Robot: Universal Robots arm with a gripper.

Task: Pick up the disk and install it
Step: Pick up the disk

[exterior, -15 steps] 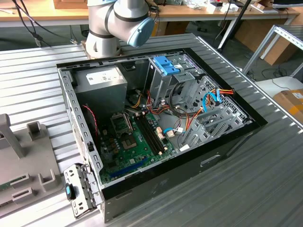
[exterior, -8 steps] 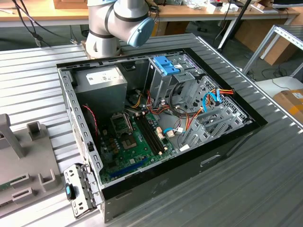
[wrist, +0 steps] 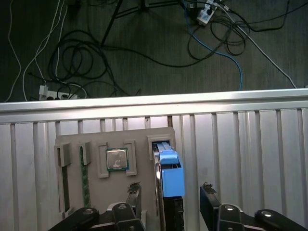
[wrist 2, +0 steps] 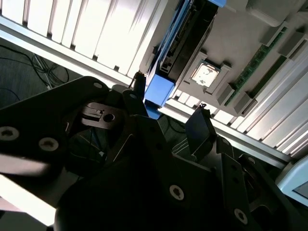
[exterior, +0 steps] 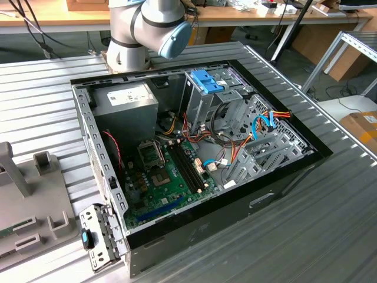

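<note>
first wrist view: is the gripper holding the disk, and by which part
Nothing is held. The open gripper straddles the disk, which stands on edge in the grey tray, with a gap at each finger.

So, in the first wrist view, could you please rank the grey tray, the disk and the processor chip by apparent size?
Largest: grey tray.
Then the disk, partly out of frame, so its full size is unsure.
Smallest: processor chip.

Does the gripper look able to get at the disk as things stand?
Probably yes: the open gripper straddles the disk, which stands on edge in the grey holder, with one finger on either side and nothing between.
</note>
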